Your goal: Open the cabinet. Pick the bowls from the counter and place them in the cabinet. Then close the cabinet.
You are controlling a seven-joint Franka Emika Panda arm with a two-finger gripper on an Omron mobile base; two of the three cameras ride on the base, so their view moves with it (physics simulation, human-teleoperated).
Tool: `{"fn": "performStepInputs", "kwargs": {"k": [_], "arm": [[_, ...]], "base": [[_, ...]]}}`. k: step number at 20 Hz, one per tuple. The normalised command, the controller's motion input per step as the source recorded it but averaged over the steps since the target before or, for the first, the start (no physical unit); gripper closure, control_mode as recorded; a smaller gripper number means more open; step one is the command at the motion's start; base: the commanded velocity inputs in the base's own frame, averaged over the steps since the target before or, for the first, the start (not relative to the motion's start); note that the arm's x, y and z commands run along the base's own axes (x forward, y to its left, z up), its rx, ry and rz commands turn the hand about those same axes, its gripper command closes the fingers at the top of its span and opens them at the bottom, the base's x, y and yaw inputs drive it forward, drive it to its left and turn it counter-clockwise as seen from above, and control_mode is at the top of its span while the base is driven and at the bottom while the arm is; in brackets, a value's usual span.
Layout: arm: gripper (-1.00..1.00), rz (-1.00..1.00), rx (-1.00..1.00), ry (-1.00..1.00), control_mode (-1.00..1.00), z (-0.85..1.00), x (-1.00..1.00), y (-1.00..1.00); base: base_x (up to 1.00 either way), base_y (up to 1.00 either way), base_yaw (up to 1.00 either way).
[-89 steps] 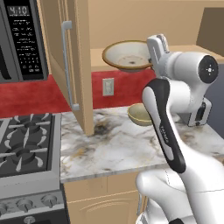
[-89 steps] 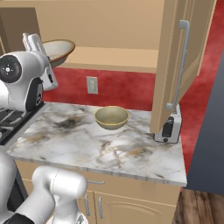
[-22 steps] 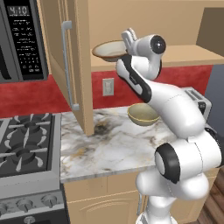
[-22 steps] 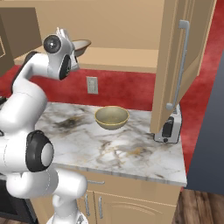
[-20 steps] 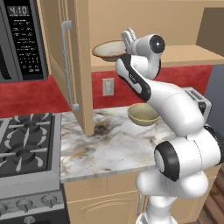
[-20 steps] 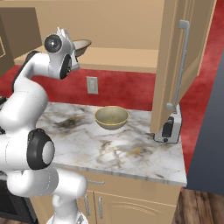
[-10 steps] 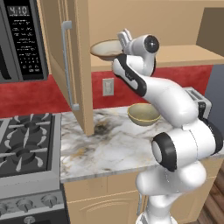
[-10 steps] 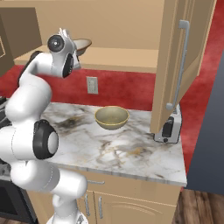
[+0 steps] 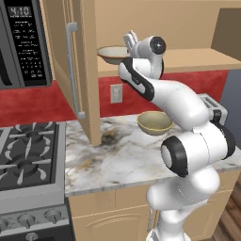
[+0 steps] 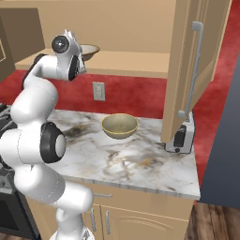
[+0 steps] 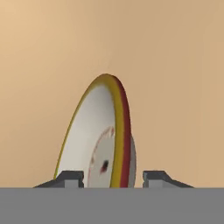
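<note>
Red wall (image 9: 37, 101) runs behind the kitchen, with a white outlet (image 9: 116, 93) set in it above the tabletop (image 9: 117, 157), a white marble slab with grey and brown veining. To my left sit the black gas stove (image 9: 26, 162) and, above it, the microwave (image 9: 23, 44). Overhead, the cabinet (image 10: 140, 28) stands open: its left door (image 9: 75, 66) swings out over the stove end of the tabletop and its right door (image 10: 190, 70) over the far end, each with a vertical silver bar handle. My white arm (image 9: 174, 101) reaches up from the base to the cabinet floor. Near the right door a toaster (image 10: 180, 136) rests on the tabletop.

Of the two bowls, the deeper bowl (image 9: 155, 123) sits upright on the tabletop below the cabinet, well apart from my hand (image 9: 129, 41). The shallow bowl (image 9: 112, 53) is up on the cabinet floor, at its left end, right beside my hand. Seen from the wrist, the shallow bowl's rim stands between my two fingertips (image 11: 70, 178), which are parted with a gap on either side, so my hand is open around it, not pinching.
</note>
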Motion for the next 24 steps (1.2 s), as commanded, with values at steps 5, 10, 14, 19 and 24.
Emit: {"fn": "performStepInputs", "kwargs": {"k": [5, 10, 14, 19, 24], "arm": [[-1.00, -0.04, 0.02, 0.02, -1.00, 0.29, -0.09, -0.04], [-1.00, -0.11, 0.03, 0.00, -1.00, 0.51, -0.77, -0.36], [-1.00, -0.11, 0.00, 0.00, -1.00, 0.07, -1.00, -0.57], [-1.00, -0.07, -0.04, 0.00, -1.00, -0.13, -1.00, -0.67], [-1.00, -0.01, -0.04, 0.00, -1.00, -0.37, -1.00, -0.73]], "base": [[0.00, 0.00, 0.00], [0.00, 0.00, 0.00], [0.00, 0.00, 0.00], [0.00, 0.00, 0.00], [0.00, 0.00, 0.00]]}}
